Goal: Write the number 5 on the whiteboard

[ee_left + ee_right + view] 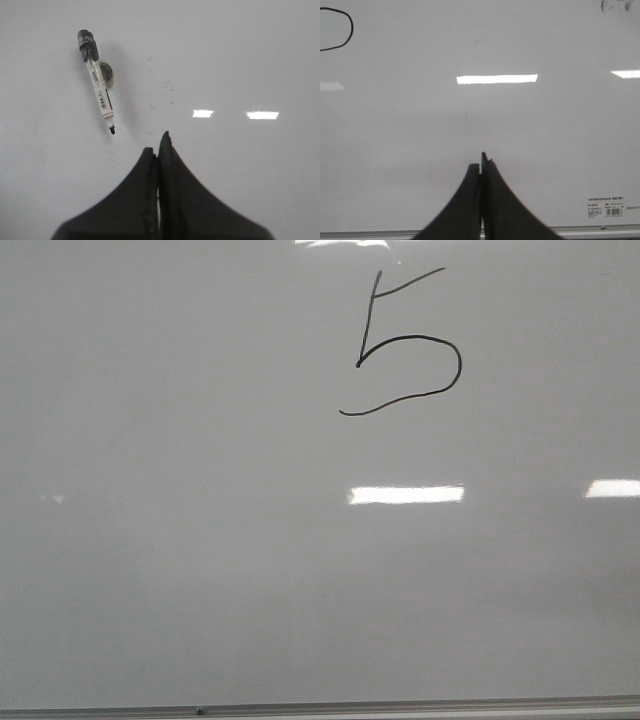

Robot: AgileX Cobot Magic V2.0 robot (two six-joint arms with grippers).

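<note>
A black hand-drawn number 5 [405, 345] stands on the whiteboard [200, 540], right of centre and toward the far edge in the front view. Part of its rounded belly [337, 30] shows in the right wrist view. A marker [97, 82] with a white barrel, a black rear end and a bare tip lies loose on the board in the left wrist view, ahead of my left gripper [158, 142]. That gripper is shut with nothing in it. My right gripper [481, 162] is shut and holds nothing, low over the board near its rail. Neither arm shows in the front view.
A grey metal rail [400, 707] runs along the board's near edge, rail [600, 231] also behind the right fingers. A small printed label [612, 205] sits near that rail. A dark round object [107, 73] lies under the marker. Faint smudges [160, 92] mark the board.
</note>
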